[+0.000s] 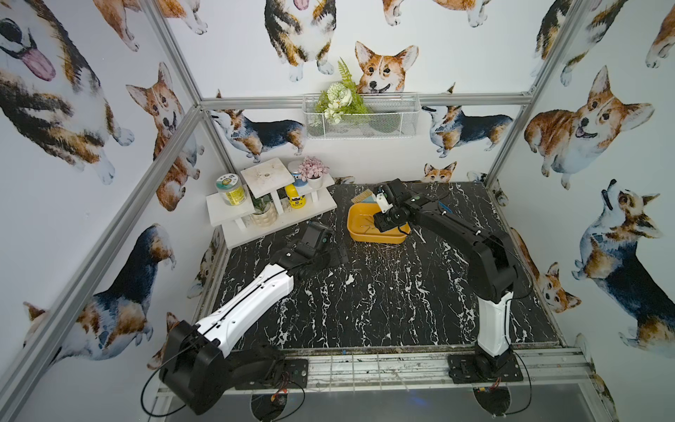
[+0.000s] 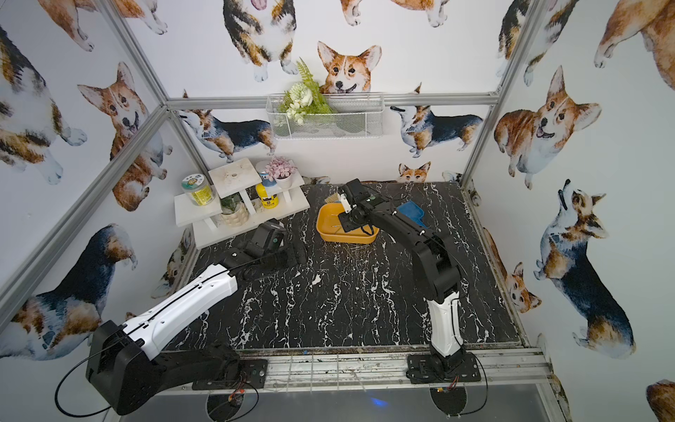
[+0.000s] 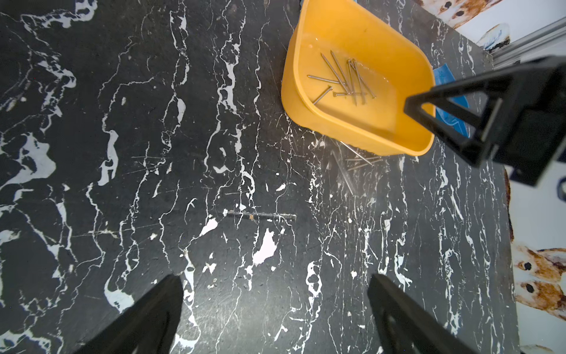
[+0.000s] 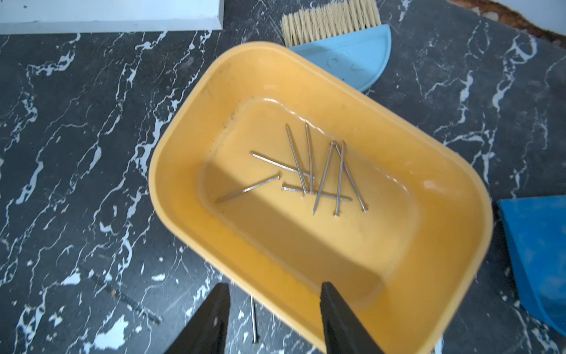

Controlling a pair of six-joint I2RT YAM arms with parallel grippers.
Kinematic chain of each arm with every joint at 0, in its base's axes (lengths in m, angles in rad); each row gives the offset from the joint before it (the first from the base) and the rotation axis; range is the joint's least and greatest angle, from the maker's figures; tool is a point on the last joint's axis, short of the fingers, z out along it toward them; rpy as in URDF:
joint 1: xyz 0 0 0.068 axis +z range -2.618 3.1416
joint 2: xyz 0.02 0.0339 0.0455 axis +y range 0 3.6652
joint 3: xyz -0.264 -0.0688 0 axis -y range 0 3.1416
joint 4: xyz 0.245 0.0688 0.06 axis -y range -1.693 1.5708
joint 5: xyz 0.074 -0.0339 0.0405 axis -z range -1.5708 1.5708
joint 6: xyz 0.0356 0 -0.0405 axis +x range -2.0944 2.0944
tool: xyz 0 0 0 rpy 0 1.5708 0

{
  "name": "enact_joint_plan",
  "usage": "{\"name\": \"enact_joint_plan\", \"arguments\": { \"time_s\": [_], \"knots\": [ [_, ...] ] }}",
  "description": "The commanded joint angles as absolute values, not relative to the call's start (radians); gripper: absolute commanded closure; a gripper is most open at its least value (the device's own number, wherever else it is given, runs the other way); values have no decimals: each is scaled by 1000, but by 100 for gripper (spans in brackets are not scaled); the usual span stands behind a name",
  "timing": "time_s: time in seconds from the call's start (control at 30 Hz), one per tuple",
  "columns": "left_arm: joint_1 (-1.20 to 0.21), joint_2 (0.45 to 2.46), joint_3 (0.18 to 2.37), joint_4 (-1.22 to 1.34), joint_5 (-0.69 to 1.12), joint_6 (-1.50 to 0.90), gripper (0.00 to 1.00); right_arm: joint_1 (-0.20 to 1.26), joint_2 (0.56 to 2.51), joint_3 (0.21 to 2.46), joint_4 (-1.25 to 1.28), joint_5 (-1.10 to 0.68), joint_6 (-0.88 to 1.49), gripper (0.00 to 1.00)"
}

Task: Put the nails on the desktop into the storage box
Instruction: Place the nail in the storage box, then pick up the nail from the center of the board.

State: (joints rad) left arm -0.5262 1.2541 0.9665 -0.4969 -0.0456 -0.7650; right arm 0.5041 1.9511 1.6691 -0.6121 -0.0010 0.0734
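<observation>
We see the right gripper (image 4: 274,288) hanging over the near rim of the storage box (image 4: 171,159), its jaws parted about halfway with nothing held between them. Ahead of its fingertips, about eight nails (image 4: 309,174) lie on the box floor, crossing one another in a loose heap near the middle. A single nail (image 4: 253,318) lies flat on the desktop (image 4: 76,153) just outside the box wall, under the gap between the two fingers and touching neither.

From the left wrist we find a cluster of nails (image 3: 358,161) on the marble, tight against the foot of the box's outer wall; how many we cannot tell, as they blur into the white veins.

The left gripper (image 3: 274,279) hovers over bare desktop with its fingers spread wide and nothing in them. In both top views it sits to the left of the box, near it but not touching, and the cluster is well clear of its fingertips.

Behind the box rests a pale-bristled brush (image 4: 330,21), and to the right of the box a blue dustpan (image 4: 536,260).
</observation>
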Motion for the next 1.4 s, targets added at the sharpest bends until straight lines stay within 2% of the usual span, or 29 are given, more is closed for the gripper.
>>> {"name": "enact_joint_plan", "arguments": {
  "time_s": [0.0,0.27,0.47,0.83,1.37],
  "knots": [
    [-525,1268,981,-473,-36,-758,0,505,1866,1564,-550,-18,102,49],
    [-528,1289,981,-444,-27,-740,0,510,1702,1311,-502,-33,125,51],
    [-527,1301,958,-409,-25,-713,0,531,1677,1215,-479,-40,135,54],
    [-527,1257,888,-380,-11,-727,0,598,1809,1257,-471,2,138,61],
    [-528,1236,880,-383,-11,-739,0,606,1938,1302,-448,63,137,70]
  ]
}}
